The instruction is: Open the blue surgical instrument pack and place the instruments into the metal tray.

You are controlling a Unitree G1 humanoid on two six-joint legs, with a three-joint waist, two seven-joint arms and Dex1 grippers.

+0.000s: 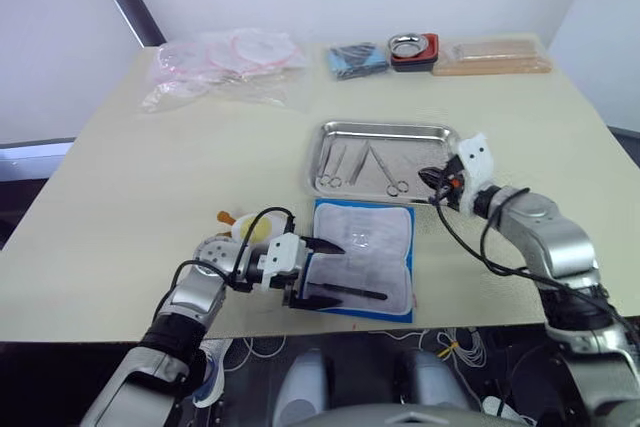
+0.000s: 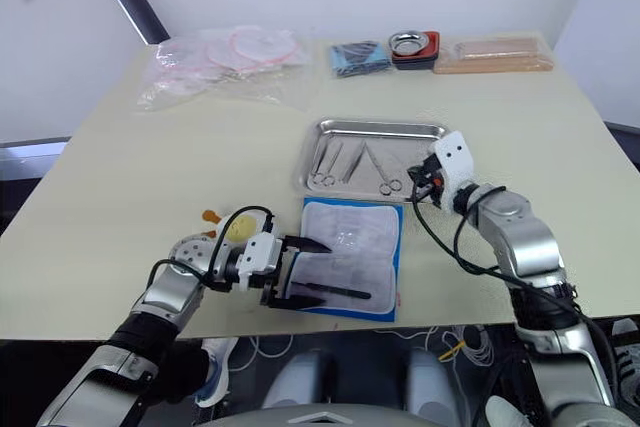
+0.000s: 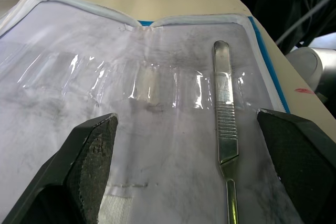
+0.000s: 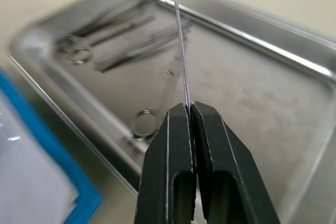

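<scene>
A thin metal instrument (image 4: 182,51) is pinched between the pressed-together fingers of the right gripper (image 4: 190,109), its long axis pointing out over the metal tray (image 1: 440,131), where blurred ring-handled instruments (image 1: 358,165) lie. The left gripper (image 3: 186,145) is spread wide over the opened blue surgical instrument pack (image 1: 362,257), just in front of the tray. There a flat-handled tool (image 3: 223,129) lies lengthwise, its lower end cut off.

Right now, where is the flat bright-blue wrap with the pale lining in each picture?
Left eye view: the flat bright-blue pack, opened, at the table's near edge, before the silver metal tray.
Right eye view: same spot, before the tray.
Left wrist view: its pale lining under the left gripper.
Right wrist view: blue corner beside the tray.
Shared landmark: the tray.
</scene>
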